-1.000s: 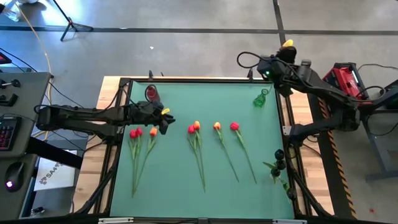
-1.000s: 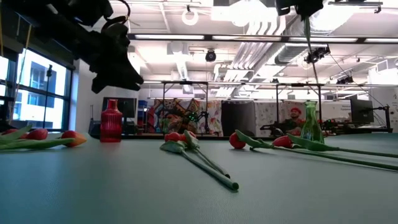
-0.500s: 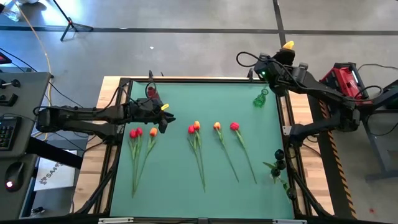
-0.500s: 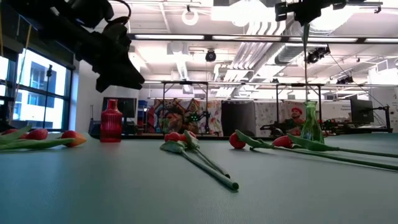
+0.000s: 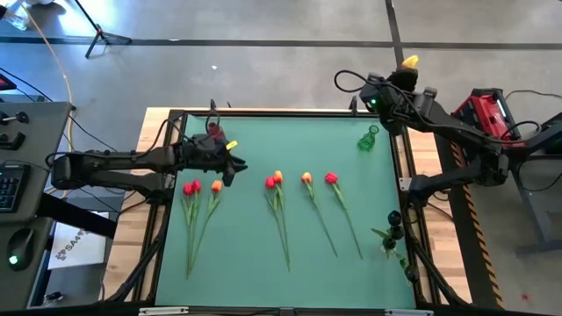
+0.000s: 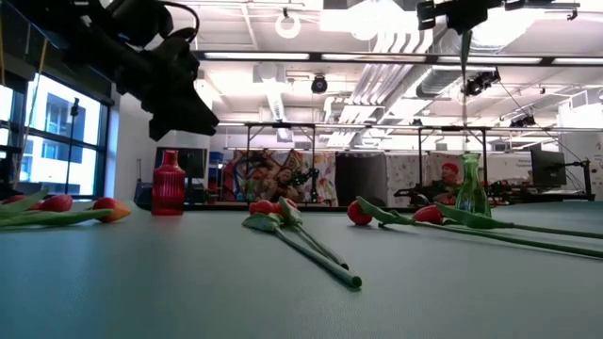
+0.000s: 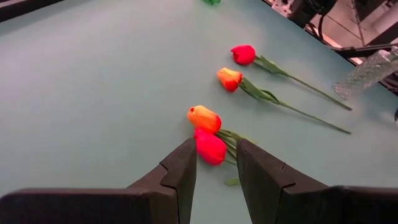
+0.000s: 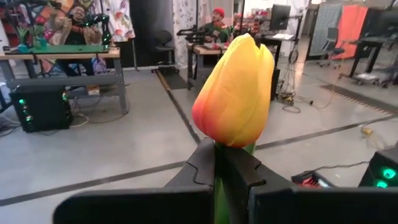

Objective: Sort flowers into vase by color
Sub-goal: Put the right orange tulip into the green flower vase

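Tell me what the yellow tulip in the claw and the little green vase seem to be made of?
The yellow tulip looks artificial, maybe smooth matte plastic or fabric: its petals are uniform and seamless. The green vase looks like clear tinted glass or plastic: the room shows through it.

Seven tulips (image 5: 277, 180) flat on green mat, yellow tulip (image 8: 235, 99) held upright
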